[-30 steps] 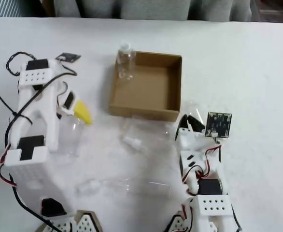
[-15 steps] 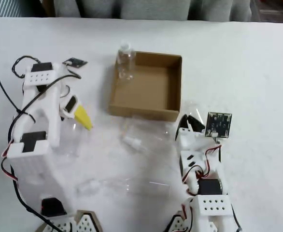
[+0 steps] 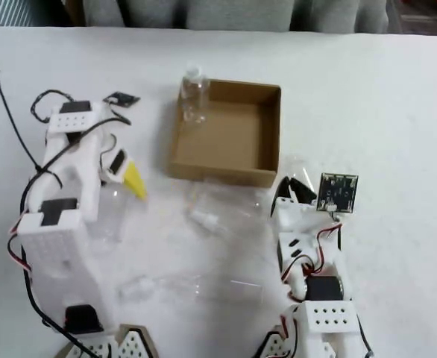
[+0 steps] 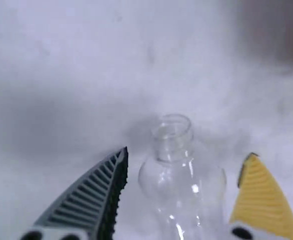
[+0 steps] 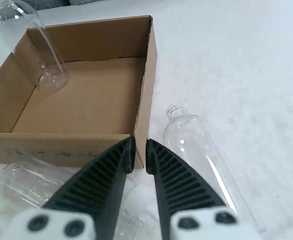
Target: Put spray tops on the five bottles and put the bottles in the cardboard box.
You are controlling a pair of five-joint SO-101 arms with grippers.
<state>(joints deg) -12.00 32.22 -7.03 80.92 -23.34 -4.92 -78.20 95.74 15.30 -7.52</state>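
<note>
Left arm has swung to the right in the high view over the last second, its yellow finger travelling with it, while the right arm has kept its place. The left hand [image 3: 127,175] [image 4: 186,155] is spread wide, its dark and yellow fingers on either side of an uncapped bottle [image 3: 110,212] [image 4: 181,175] at centre left of the white tabletop [image 3: 397,97]. Neither finger visibly touches the bottle. Its lower body is cut off in the left wrist view, and whether it stands or lies is hard to judge. The right hand [image 3: 289,190] [image 5: 139,142], lower right of centre, sits just below the right front corner of the cardboard box [image 3: 226,175] [image 5: 86,45]. Its black fingers are drawn together to a sliver and grip nothing. A leaning bottle [image 3: 194,93] [image 5: 31,45] rests in the box's upper left corner, base on the box floor and neck over the rim. Its upper end is cropped in the right wrist view, so any top on it cannot be confirmed. An open-necked bottle [image 5: 201,145] lies just beside the box's right wall. More clear bottles [image 3: 226,205] lie below the box, nearly lost against the white surface, and their number and fittings are hard to make out.
</note>
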